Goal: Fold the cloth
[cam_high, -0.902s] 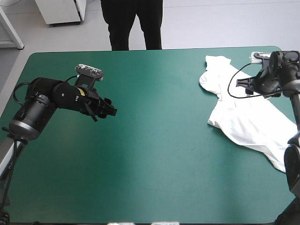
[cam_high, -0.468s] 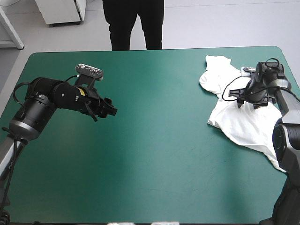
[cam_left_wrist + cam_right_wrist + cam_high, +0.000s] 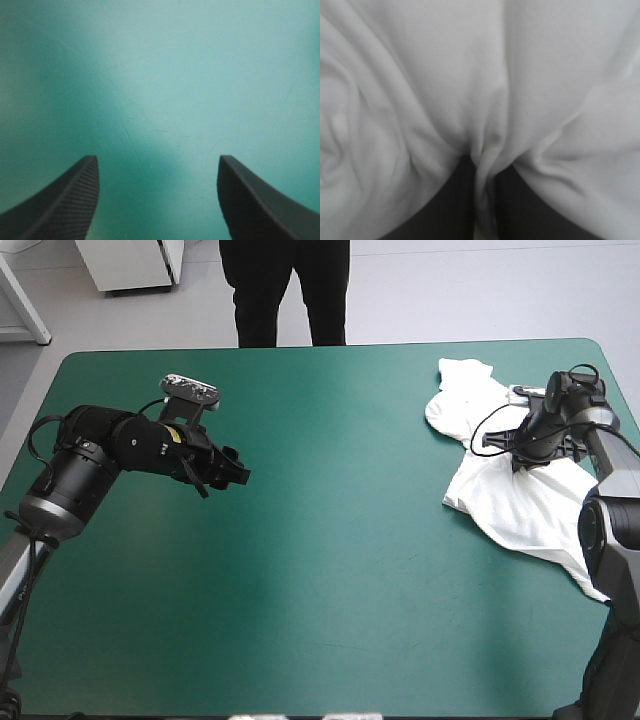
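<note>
A white T-shirt (image 3: pixel 520 495) lies crumpled along the table's right side, one end reaching toward the far right corner. My right gripper (image 3: pixel 522 448) is pressed down onto its middle. In the right wrist view the black fingers (image 3: pixel 457 200) are all but closed with a pinched fold of the T-shirt (image 3: pixel 485 145) between them, and white fabric fills the rest. My left gripper (image 3: pixel 240 472) hovers over bare teal-green cover on the left half of the table, far from the T-shirt. Its fingers (image 3: pixel 65 200) stand wide apart with nothing between them.
The teal-green table cover (image 3: pixel 340 570) stretches bare between the two arms and toward the near edge. The T-shirt's lower end (image 3: pixel 590 580) hangs close to the table's right edge.
My right gripper came down from above the far right corner onto the T-shirt and shifted slightly left. The left arm has stayed still.
</note>
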Tool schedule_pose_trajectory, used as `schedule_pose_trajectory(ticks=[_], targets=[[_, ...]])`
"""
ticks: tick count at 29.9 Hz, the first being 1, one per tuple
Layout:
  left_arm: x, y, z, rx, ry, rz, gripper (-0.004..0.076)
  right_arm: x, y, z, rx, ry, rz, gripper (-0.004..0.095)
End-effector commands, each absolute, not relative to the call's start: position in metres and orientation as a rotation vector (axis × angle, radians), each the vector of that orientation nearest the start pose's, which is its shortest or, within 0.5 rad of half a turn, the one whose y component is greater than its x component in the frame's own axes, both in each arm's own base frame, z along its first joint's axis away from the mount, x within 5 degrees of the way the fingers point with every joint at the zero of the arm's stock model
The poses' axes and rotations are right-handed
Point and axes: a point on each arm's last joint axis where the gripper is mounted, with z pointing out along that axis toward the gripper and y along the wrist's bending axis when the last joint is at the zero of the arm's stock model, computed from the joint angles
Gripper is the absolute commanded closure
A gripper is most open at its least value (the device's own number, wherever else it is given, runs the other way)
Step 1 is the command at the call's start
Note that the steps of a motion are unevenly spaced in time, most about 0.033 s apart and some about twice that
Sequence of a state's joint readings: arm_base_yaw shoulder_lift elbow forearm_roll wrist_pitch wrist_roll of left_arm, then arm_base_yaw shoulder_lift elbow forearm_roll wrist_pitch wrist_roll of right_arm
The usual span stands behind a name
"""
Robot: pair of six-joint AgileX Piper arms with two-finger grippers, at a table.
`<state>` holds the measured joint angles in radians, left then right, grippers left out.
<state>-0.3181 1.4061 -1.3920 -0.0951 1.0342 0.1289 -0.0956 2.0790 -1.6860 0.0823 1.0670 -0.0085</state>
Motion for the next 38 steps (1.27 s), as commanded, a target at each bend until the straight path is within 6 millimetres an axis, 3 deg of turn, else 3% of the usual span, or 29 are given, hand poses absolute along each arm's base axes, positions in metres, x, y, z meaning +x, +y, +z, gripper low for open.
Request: schedule_pose_trajectory(ticks=[1,5,10,21,25,31,38], targets=[[0.270,-0.100,0.397,0.503,2.371,-0.236,0.0232,0.429,-0.021,0.205,0.127,2.986,0.224,0.0919],[0.271,-0.100,0.397,0.500,2.362,-0.237,0.0235,0.428,0.003,0.214,0.057,2.974,0.257,0.0919],[0.271,-0.100,0.397,0.499,2.357,-0.237,0.0274,0.417,0.054,0.241,-0.130,2.931,0.273,0.0919],[0.271,-0.100,0.397,0.498,2.355,-0.237,0.0309,0.366,0.157,0.289,-0.499,2.833,0.362,0.0919],[0.271,-0.100,0.397,0.499,2.355,-0.231,0.0309,0.337,0.196,0.290,-0.663,2.833,0.382,0.0919],[0.271,-0.100,0.397,0.503,2.354,-0.227,0.0309,0.305,0.240,0.289,-0.850,2.805,0.404,0.0920],[0.272,-0.095,0.397,0.527,2.356,-0.138,0.0309,0.273,0.272,0.288,-0.998,2.807,0.419,0.0920]])
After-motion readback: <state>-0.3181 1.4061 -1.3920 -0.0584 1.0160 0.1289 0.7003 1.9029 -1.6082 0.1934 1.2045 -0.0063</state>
